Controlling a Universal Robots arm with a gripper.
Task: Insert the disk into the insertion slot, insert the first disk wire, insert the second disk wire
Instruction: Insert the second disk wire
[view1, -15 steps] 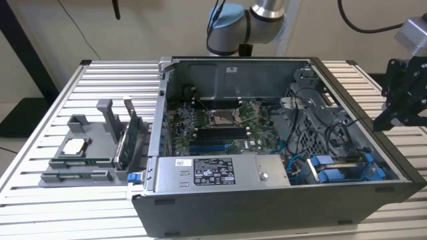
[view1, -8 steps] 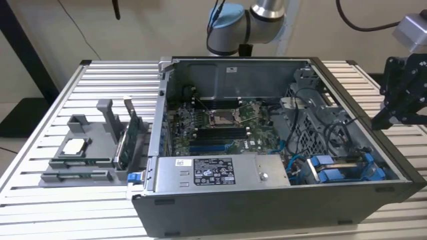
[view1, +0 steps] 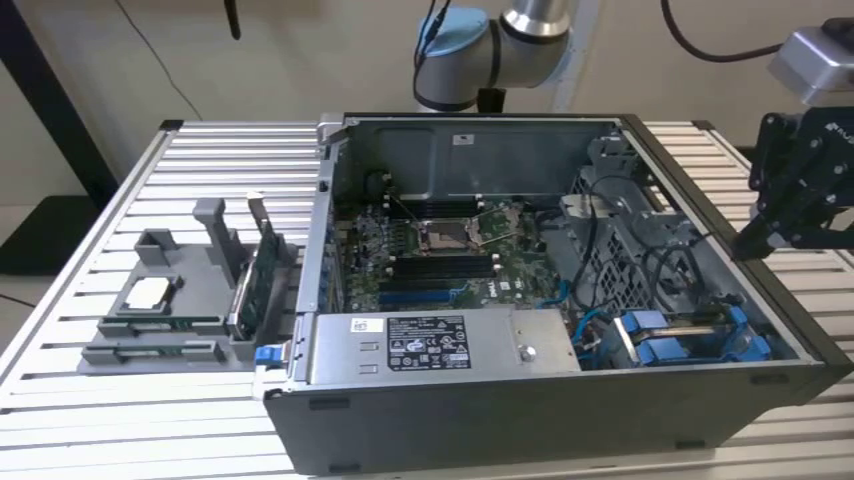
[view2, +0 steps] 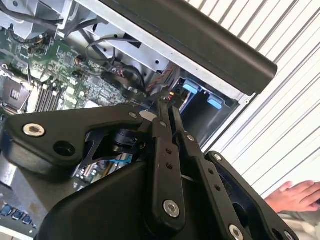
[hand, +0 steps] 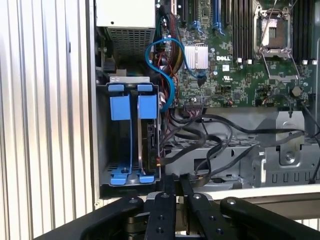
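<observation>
Hand (hand: 176, 181), clenched nearly shut, hangs just outside the open computer case (view1: 534, 430) at the exterior view's right; the disk (view1: 671, 337) sits in the case's lower-right bay.

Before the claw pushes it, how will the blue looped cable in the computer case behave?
Probably floppy: the blue cable curves in a loose loop near the motherboard, so it should bend aside. It looks thin, so likely light. It passes close to black cables, so it might snag.
</observation>
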